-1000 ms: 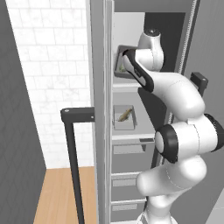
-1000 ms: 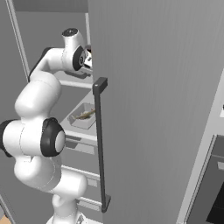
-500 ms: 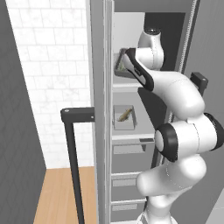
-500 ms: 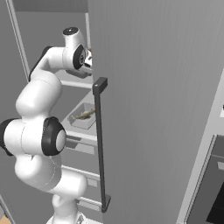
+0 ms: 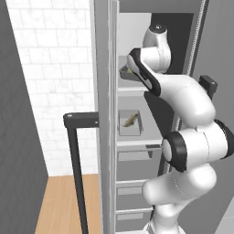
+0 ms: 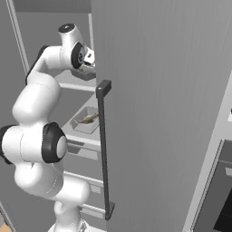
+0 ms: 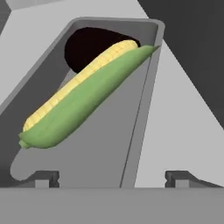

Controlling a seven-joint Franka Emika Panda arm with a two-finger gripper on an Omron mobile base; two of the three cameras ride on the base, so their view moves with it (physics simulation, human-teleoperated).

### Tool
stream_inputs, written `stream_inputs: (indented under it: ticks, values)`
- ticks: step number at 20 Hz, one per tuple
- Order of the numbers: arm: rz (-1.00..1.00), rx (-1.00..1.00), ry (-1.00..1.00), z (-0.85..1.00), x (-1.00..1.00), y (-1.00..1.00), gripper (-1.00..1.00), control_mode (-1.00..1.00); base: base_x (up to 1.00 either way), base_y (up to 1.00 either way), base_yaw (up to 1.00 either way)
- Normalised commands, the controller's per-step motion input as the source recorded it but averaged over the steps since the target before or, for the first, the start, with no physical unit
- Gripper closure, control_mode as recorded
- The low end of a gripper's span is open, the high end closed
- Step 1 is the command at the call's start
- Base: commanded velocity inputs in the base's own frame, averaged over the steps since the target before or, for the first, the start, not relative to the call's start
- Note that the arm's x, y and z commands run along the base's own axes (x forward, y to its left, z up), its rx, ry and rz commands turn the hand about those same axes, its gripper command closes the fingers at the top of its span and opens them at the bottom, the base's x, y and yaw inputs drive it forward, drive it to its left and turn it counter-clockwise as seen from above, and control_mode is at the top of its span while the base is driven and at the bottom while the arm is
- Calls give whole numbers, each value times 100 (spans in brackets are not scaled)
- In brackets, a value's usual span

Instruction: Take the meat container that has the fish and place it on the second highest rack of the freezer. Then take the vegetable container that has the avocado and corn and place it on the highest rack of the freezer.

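We see the gripper point(image 7: 112, 180) spread wide – the vegetable container point(image 7: 94, 144) with corn point(image 7: 78, 107) and avocado point(image 7: 85, 46) sits on the highest rack point(image 5: 131, 88) (fish point(image 5: 130, 119) one rack lower); backing out carelessly could snag its rim.

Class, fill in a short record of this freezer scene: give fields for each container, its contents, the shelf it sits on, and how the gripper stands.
upper container: grey tray holding corn and avocado
its place: highest rack of the freezer
lower container: tray holding the fish
its place: the shelf below
gripper: open, fingers either side of the upper tray's right wall, not gripping
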Motion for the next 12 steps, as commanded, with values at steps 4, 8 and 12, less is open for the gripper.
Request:
stream_inputs:
  ticks: [4, 8, 12]
  values:
    - [0, 0, -24, 0, -69, 4, -100, -100, 0, 0, 0]
    - [0, 0, -22, 0, -62, 0, -100, -100, 0, 0, 0]
    - [0, 0, -16, 0, -57, 0, -100, -100, 0, 0, 0]
